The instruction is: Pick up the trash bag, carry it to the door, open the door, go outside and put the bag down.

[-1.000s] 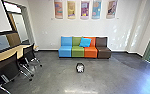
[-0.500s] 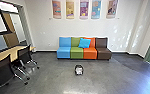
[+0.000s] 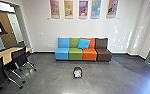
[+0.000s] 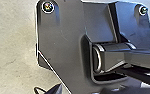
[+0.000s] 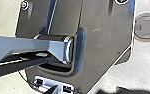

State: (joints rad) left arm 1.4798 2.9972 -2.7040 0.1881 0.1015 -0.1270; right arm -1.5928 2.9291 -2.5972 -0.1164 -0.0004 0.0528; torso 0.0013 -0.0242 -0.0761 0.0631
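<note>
End effectors are off the black, whitish bag [image 3: 77, 72].

The floor [image 3: 48, 80] is running beneath the grippers, bearing a bag [image 3: 77, 72] and sofa [image 3: 76, 54] ahead, chairs [image 3: 19, 56] ahead-left.

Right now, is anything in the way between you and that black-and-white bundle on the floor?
Nothing I can see. The bundle, perhaps the trash bag, sits on the floor in front of the colourful sofa; the chairs are off to the left.
</note>
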